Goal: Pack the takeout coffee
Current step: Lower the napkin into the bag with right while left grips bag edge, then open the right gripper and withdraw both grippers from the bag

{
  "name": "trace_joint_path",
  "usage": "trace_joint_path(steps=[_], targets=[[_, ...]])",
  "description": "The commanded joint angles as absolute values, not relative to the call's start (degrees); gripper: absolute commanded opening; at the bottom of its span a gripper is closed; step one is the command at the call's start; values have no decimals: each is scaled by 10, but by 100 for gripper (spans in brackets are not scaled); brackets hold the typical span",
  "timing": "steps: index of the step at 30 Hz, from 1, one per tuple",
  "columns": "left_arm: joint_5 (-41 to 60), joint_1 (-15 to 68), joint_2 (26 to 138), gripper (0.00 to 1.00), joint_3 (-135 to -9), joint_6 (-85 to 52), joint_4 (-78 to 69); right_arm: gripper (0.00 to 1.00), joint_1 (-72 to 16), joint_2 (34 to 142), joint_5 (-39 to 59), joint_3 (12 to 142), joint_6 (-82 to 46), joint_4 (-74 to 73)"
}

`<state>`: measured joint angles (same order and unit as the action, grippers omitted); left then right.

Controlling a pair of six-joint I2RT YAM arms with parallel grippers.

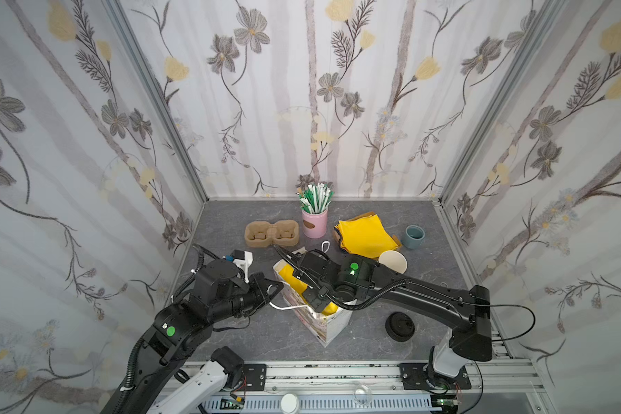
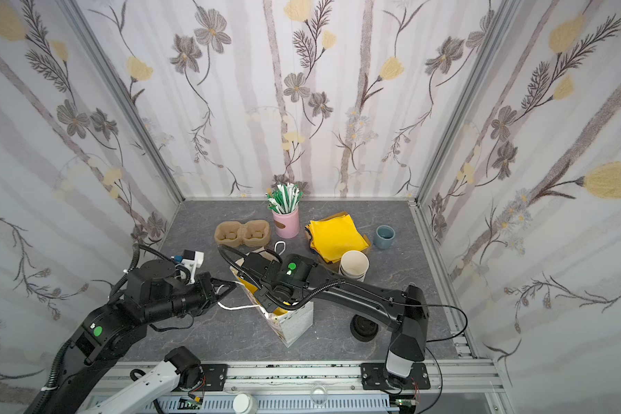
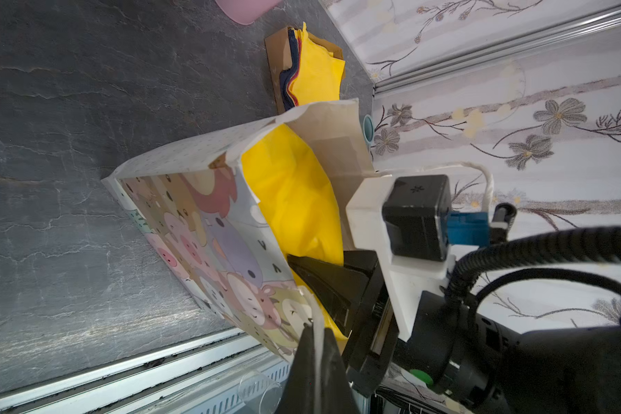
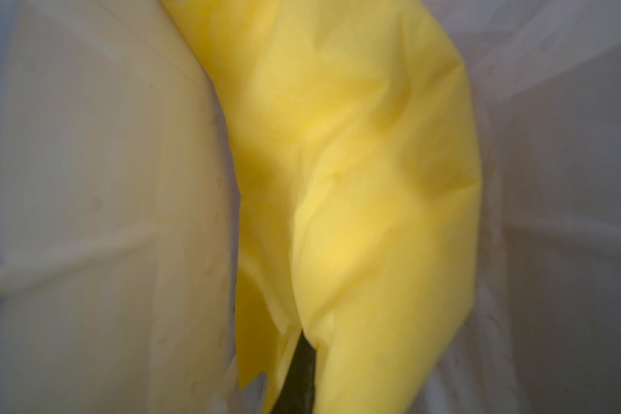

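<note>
The takeout coffee is hidden from every view. A paper bag (image 1: 332, 324) printed with cartoon animals stands open at mid-table, also visible in the left wrist view (image 3: 208, 222). A crumpled yellow napkin (image 3: 294, 186) fills its mouth. My left gripper (image 3: 312, 328) is shut on the bag's cord handle, a white strip pinched between its fingers; in a top view it sits at the bag's left edge (image 1: 278, 286). My right gripper (image 4: 298, 380) reaches down inside the bag (image 2: 269, 304), shut on the yellow napkin (image 4: 355, 179), which drapes around its dark fingertips.
A low pile of black lids (image 1: 399, 326) lies right of the bag. A stack of lidless cups (image 1: 393, 261), folded yellow napkins (image 1: 366, 234), a blue-grey cup (image 1: 414, 236), a pink cup of straws (image 1: 314, 222) and a cardboard cup carrier (image 1: 271, 233) stand behind.
</note>
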<state>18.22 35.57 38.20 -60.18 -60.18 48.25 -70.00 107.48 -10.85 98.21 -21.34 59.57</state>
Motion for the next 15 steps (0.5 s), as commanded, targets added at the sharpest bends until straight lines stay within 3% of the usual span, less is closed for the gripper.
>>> trace_joint_path(steps=[1,9,15], targets=[[178,355,380,0,-604,-596,466,18,-700,1081,-106,979,-213,570],[174,356,378,3,-610,-582,466,54,-699,1054,-148,1017,-234,574],[168,356,378,11,-606,-575,466,71,-702,1012,-143,1033,-252,544]])
